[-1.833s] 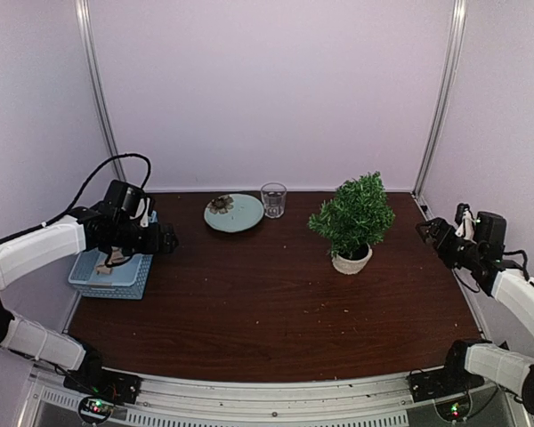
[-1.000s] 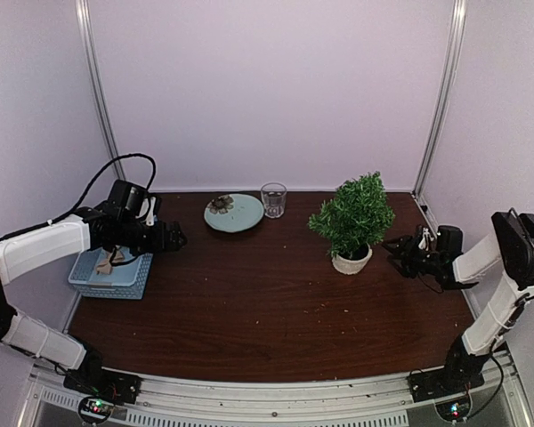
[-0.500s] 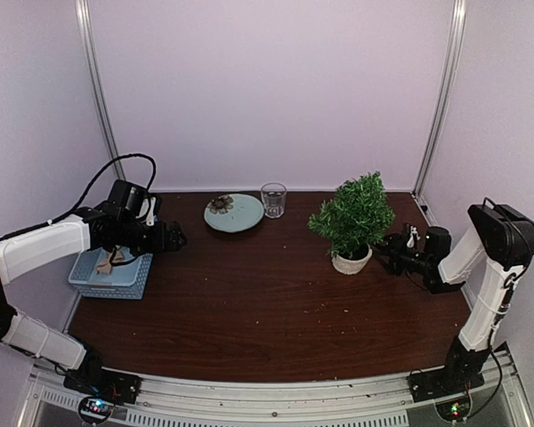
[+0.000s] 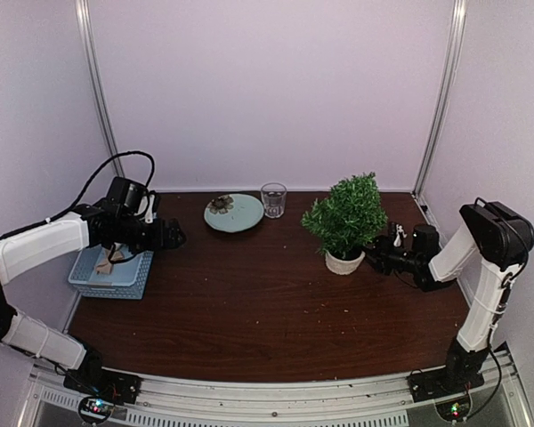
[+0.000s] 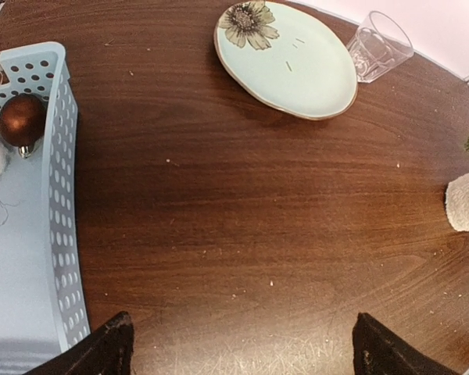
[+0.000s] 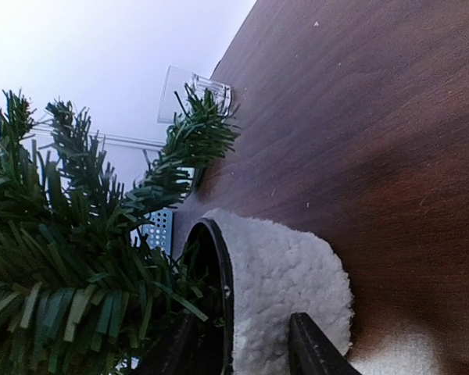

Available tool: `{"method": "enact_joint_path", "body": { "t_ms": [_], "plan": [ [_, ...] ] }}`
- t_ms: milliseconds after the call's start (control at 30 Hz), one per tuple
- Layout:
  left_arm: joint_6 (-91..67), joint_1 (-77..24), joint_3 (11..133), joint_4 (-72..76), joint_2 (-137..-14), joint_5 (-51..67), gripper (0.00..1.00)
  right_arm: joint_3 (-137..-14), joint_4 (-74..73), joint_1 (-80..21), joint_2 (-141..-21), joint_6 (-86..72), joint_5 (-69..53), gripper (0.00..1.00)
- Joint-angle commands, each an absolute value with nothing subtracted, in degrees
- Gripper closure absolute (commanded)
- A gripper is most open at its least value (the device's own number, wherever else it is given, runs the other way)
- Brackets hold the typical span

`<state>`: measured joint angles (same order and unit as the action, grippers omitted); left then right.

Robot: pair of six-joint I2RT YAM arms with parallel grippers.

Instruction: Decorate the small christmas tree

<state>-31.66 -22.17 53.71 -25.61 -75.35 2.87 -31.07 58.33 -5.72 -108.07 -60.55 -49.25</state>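
The small christmas tree (image 4: 349, 212) stands in its off-white fleecy pot (image 4: 343, 261) at the right of the table. From the right, my right gripper (image 4: 369, 256) reaches in low at the pot. In the right wrist view the right gripper (image 6: 238, 328) straddles the pot wall (image 6: 289, 266): one finger (image 6: 309, 344) lies against the outside fleece, the other sits dark inside the rim under the green branches (image 6: 78, 273), with a little gap left. My left gripper (image 4: 176, 237) hovers wide open and empty beside the basket; its fingertips (image 5: 109, 348) frame bare wood.
A light blue perforated basket (image 4: 111, 271) at the left edge holds a brown bauble (image 5: 21, 119) and other ornaments. A pale green flower plate (image 4: 234, 213) and a clear glass cup (image 4: 273, 199) stand at the back centre. Purple walls enclose the table.
The right arm swung in from the right edge to the pot, its jaws narrowing round the pot wall. The tree has shifted slightly left. The left arm barely moved.
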Motion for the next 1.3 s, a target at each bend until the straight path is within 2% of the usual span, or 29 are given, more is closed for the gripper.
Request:
{"method": "enact_joint_path", "body": {
  "t_ms": [0, 733, 1000, 1133, 1267],
  "plan": [
    [-33.24, -19.59, 54.36, -25.71, -73.88, 4.13, 0.02, -33.12, 58.11, -8.89, -109.25, -60.25, -47.6, 0.61],
    [-36.65, -6.96, 54.29, -31.88, -71.1, 2.97, 0.02, -46.56, 57.19, -24.5, -120.15, -61.35, -45.25, 0.67],
    [-38.4, 1.51, 55.31, -33.36, -71.59, 3.18, 0.02, -49.79, 56.67, -28.17, -121.57, -62.06, -45.26, 0.67],
    [-37.61, 5.2, 57.52, -34.41, -73.99, 1.3, 0.02, -49.85, 58.1, -27.75, -121.62, -62.89, -45.59, 0.64],
    [-36.11, 7.35, 58.97, -32.97, -76.77, -2.88, 0.03, -47.44, 59.97, -25.11, -119.68, -63.45, -45.57, 0.55]
  ]
}}
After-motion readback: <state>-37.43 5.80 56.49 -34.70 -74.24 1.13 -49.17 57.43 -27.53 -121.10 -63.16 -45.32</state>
